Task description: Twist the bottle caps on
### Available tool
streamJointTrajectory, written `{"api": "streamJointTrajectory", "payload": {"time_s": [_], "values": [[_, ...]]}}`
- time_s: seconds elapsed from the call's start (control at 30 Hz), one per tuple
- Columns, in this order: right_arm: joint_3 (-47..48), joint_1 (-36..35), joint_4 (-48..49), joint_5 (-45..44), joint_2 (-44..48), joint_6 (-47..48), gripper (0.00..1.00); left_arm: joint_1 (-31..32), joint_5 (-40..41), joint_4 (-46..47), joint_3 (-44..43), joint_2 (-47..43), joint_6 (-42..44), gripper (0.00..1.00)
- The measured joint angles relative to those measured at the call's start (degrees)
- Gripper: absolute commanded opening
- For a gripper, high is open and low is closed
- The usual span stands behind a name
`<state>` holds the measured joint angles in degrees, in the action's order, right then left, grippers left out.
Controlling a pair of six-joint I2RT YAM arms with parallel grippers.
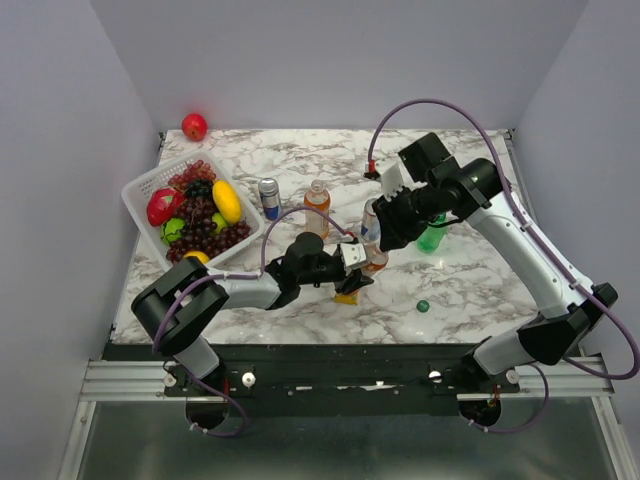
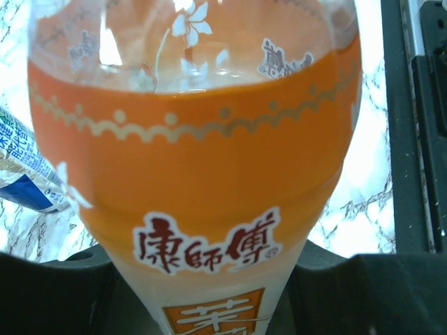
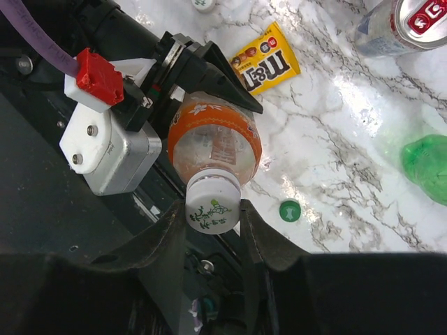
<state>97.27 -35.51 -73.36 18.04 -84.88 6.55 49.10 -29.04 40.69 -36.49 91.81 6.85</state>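
An orange-label bottle [image 1: 376, 262] stands near the table's front centre. My left gripper [image 1: 352, 262] is shut on its body, and the label [image 2: 195, 174] fills the left wrist view between the dark fingers [image 2: 56, 293]. A white cap [image 3: 213, 206] sits on the bottle's neck. My right gripper [image 3: 214, 209] is shut on it from above, a finger on each side. A dark green cap [image 3: 289, 210] lies loose on the marble [image 1: 423, 306]. The green bottle [image 1: 432, 236] stands to the right. A second orange bottle [image 1: 317, 203] stands behind. Another white cap [image 3: 204, 3] shows at the frame's top edge.
A yellow M&M's packet [image 1: 347, 296] lies by the held bottle. Two drink cans [image 1: 269, 198] [image 1: 369, 216] stand nearby. A white basket [image 1: 140, 190] of fruit sits at the left, with a red apple [image 1: 194, 126] at the back. The black table rail [image 1: 330, 352] runs close below.
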Motion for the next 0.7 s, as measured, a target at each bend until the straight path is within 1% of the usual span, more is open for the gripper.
{"api": "streamJointTrajectory", "payload": {"time_s": [0.2,0.47,0.5,0.53,0.63,0.7], "values": [[3.1,0.0,-0.2,0.0,-0.7,0.7,0.29,-0.1,0.1,1.0,0.0,-1.0,-2.5,0.0],[5.2,-0.1,-0.3,0.3,-1.8,1.7,0.37,-0.5,0.1,1.6,0.0,-1.3,-4.1,0.0],[5.2,0.0,-0.3,0.5,-1.8,1.9,0.38,-0.5,0.1,1.6,0.0,-1.3,-4.2,0.0],[5.2,0.0,-0.3,0.5,-1.8,2.1,0.43,-0.5,0.1,1.6,0.0,-1.3,-4.3,0.0],[5.4,-0.1,-0.4,0.8,-1.8,2.4,0.53,-0.5,0.0,1.6,0.0,-1.3,-4.6,0.0],[5.6,-0.2,-0.4,1.4,-1.9,2.6,0.55,-0.5,0.0,1.6,-0.2,-1.3,-4.7,0.0]]}}
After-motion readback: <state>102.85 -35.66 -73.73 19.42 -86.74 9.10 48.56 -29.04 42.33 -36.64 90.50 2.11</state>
